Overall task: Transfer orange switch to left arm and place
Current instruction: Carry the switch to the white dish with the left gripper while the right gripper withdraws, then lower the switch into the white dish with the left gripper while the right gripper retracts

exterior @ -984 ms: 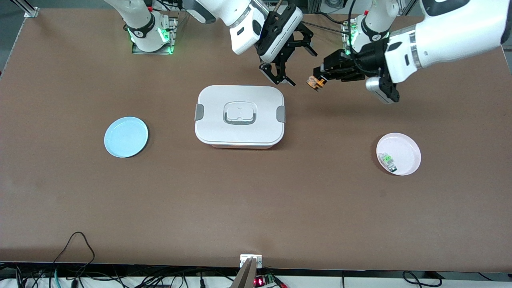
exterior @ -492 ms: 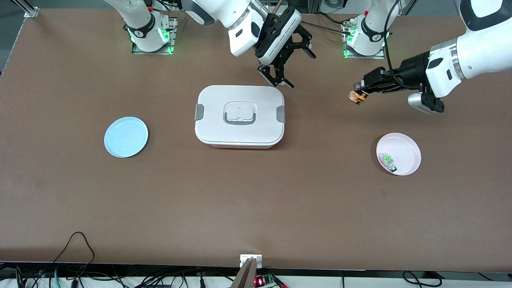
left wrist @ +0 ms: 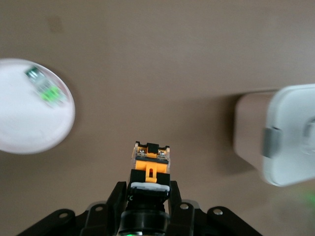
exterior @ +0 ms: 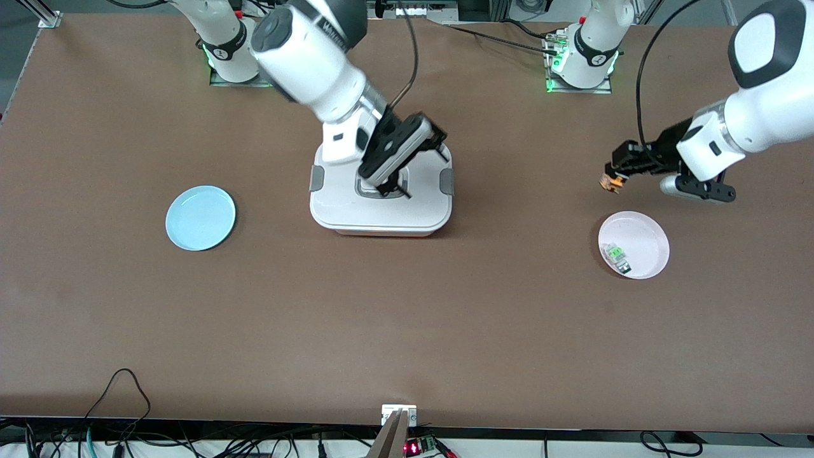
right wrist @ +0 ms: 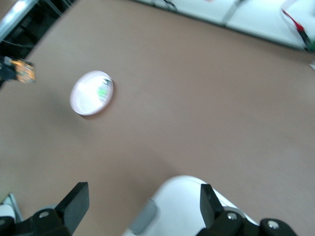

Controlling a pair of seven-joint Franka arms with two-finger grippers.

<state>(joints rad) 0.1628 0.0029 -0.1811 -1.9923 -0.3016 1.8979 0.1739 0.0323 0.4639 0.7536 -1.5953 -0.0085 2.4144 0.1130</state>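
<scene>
The orange switch (exterior: 610, 182) hangs in the air over bare table, just beside the pink plate (exterior: 647, 230), toward the left arm's end. My left gripper (exterior: 615, 175) is shut on it; in the left wrist view the switch (left wrist: 150, 161) sticks out from between the black fingers (left wrist: 116, 196). My right gripper (exterior: 393, 186) is open and empty, hovering over the lid of the white box (exterior: 337, 213) at the table's middle. In the right wrist view its fingers (right wrist: 75, 201) stand wide apart above the box (right wrist: 184, 206).
A small green-and-clear component (exterior: 617, 256) lies in the pink plate. A light blue plate (exterior: 200, 217) sits toward the right arm's end. Cables run along the table edge nearest the camera.
The left gripper carried the orange switch away from the right gripper and the box, toward the pink plate. The right gripper, still open, swung over the box lid.
</scene>
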